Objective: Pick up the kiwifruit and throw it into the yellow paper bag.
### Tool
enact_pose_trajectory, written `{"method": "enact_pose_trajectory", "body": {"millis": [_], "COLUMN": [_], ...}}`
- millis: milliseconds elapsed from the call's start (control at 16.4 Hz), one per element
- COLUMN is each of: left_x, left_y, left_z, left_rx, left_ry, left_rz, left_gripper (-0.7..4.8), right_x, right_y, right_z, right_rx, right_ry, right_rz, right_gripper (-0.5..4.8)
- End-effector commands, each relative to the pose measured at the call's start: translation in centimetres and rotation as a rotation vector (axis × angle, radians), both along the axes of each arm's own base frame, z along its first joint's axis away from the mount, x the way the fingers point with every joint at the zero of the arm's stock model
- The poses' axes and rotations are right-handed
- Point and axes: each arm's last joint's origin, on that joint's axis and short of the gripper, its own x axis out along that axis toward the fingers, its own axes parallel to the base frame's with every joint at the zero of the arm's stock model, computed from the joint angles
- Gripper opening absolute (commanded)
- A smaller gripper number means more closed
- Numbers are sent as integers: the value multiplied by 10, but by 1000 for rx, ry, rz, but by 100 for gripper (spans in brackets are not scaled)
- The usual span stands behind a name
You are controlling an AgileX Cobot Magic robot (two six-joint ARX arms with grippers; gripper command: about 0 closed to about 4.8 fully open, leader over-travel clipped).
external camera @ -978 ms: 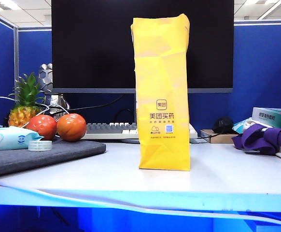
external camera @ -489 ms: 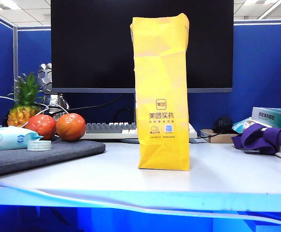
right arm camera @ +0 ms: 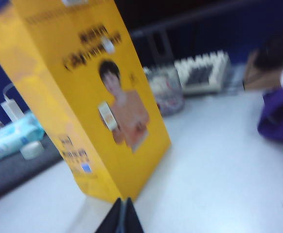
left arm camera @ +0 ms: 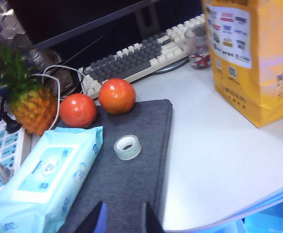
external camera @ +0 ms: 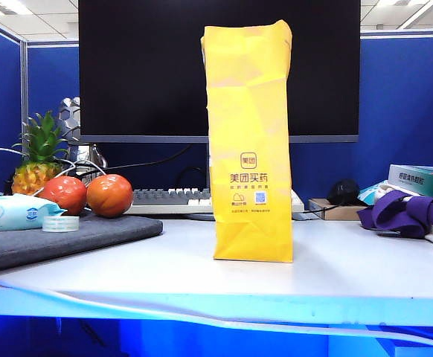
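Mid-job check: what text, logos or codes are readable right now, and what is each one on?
"美团买药": brown characters on the front of the yellow paper bag, exterior view.
"美团": small logo square above them.
QR code below them: visible, too small to scan; fine print beneath unreadable.
Wet wipes pack: label too small to read.
Teal box: characters too small.
Bag's side panels in the wrist views: blurred.
No kiwifruit is in view.

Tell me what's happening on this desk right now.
Nothing is being handled at this moment. The yellow paper bag stands upright on the white table. The left gripper hangs over the grey mat, slightly parted and empty, near a tape roll and two tomatoes. The right gripper is shut and empty beside the bag's base. No kiwifruit shows in any view.
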Motion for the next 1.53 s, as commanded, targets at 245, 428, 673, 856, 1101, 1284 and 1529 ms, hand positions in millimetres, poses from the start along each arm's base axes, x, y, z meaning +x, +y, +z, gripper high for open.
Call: {"method": "enact_pose_trajectory", "body": {"millis": [245,428,673,856,1101,1284,1529], "left_x": [3,11,20,27,30,30,29], "left_y": [0,-5,-11,-15,-17,-17,-17], "left_z": [-3,-11,-17,-37,-61,-68,-70], "left_rx": [-182,-252,-292,-258,-217,-177,-168], "left_ry": [45,-7,-142,-164,-93,-24,-8], "left_rz": [99,66,13,9,19,25,26], "left_gripper": [21,21,20,21,21,21,21], "right_x": [0,1,1,1,1,1,1], "right_y": [0,-1,-2,-2,-2,-2,-2], "right_z": [-1,-1,0,-1,-1,-1,-1], "right_rx": [-4,61,68,68,67,68,68], "right_ry": [-20,10,11,12,12,12,12], "right_rz": [8,-58,-60,-58,-59,-59,-59], "right_gripper": [9,9,9,9,9,9,9]}}
